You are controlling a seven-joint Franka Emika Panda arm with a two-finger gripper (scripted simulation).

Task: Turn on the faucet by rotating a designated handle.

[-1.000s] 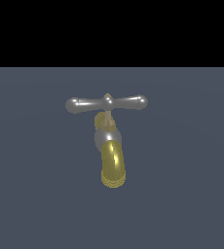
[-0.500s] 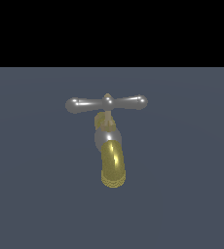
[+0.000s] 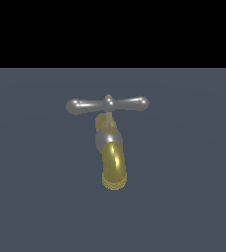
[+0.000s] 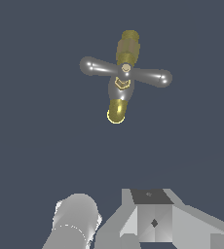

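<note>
Gripper body (image 4: 153,219) hangs well above the faucet (image 3: 112,152), looking down; fingertips lie out of frame, so their spread cannot be told, nothing visibly held. Handle (image 3: 108,104) sits level atop the stem, well apart from it

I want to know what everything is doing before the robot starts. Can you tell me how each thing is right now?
faucet: standing alone on the grey floor, no water showing.
handle: crossbar level, lying across the exterior view from left to right, nothing touching it.
spout: curving down toward the exterior camera.
pincer: fingertips not visible in either view, so open or shut cannot be told.
</note>
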